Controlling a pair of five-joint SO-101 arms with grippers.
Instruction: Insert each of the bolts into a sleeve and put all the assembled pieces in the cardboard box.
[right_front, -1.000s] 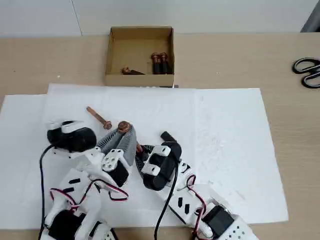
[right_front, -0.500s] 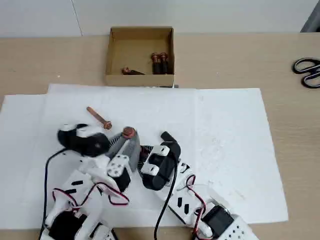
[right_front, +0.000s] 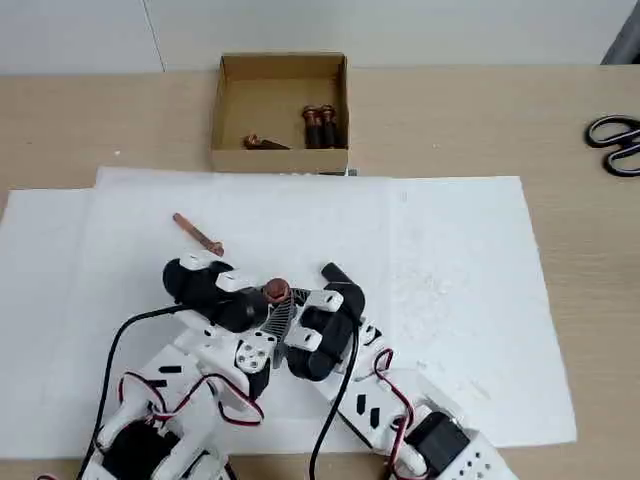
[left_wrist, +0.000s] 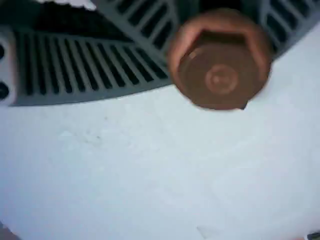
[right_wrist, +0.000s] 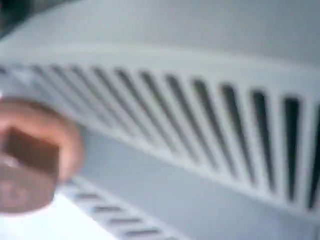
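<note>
Crowding is the danger here. The left pincer is clamped on a copper bolt, well apart from the cardboard box on its arm side. It sits right against the right pincer, whose state I cannot tell. A knock between them could tilt the bolt or spring it loose.

Counted:
- Two bolts lie outside the box, the loose bolt resting on the white sheet, nearer the box.
- Three copper pieces lie inside the box, a pair and a single.
- One pair of scissors lies on the worktop, far off to the box's side.
</note>
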